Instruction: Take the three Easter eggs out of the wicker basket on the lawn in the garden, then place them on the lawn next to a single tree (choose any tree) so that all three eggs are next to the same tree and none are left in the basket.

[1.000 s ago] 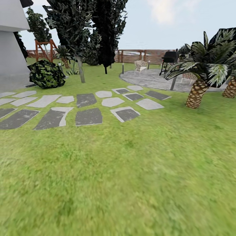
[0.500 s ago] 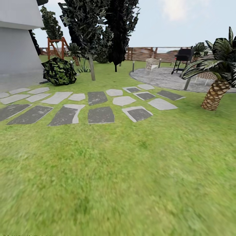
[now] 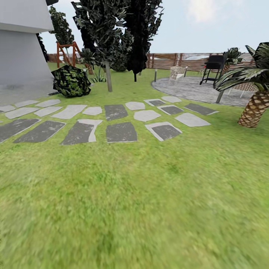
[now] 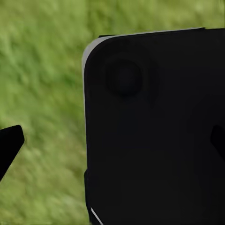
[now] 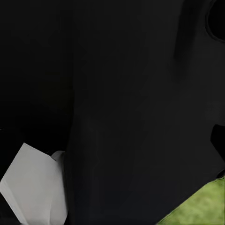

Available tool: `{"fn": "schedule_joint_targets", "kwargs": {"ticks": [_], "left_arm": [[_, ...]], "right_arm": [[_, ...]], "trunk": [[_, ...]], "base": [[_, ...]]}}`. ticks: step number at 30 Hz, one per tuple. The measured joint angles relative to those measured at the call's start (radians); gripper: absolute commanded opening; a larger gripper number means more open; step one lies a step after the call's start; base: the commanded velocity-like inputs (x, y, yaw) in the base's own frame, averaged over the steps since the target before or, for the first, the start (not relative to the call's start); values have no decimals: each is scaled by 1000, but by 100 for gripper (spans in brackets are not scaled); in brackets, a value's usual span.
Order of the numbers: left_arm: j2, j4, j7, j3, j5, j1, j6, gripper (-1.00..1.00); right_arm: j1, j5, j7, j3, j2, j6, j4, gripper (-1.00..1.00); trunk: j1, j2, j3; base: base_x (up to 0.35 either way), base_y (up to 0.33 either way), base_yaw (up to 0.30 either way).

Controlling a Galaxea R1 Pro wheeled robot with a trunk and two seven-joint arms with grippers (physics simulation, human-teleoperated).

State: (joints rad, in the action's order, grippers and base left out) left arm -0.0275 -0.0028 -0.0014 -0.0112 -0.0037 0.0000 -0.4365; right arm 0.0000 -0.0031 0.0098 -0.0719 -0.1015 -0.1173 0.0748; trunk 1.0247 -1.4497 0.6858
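Step in hand, judged: transit over the lawn (image 3: 149,209), searching; basket and eggs not in sight, whereabouts unknown; a candidate tree (image 3: 108,76) stands beyond the stepping stones (image 3: 121,132), near the dark bush (image 3: 71,81); next move calls for finding the basket. Left gripper (image 4: 112,143): black tips wide apart, holding nothing; right gripper: state cannot be told.
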Motion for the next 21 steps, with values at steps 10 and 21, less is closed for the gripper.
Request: {"fn": "schedule_joint_targets", "kwargs": {"ticks": [10, 21], "left_arm": [[0, 0, 0, 0, 0, 0, 0, 100], [0, 0, 0, 0, 0, 0, 0, 100]], "right_arm": [[0, 0, 0, 1, 0, -1, 2, 100], [0, -1, -1, 0, -1, -2, 2, 100]], "trunk": [[0, 0, 0], [0, 0, 0]], "base": [[186, 301, 0], [206, 283, 0]]}}
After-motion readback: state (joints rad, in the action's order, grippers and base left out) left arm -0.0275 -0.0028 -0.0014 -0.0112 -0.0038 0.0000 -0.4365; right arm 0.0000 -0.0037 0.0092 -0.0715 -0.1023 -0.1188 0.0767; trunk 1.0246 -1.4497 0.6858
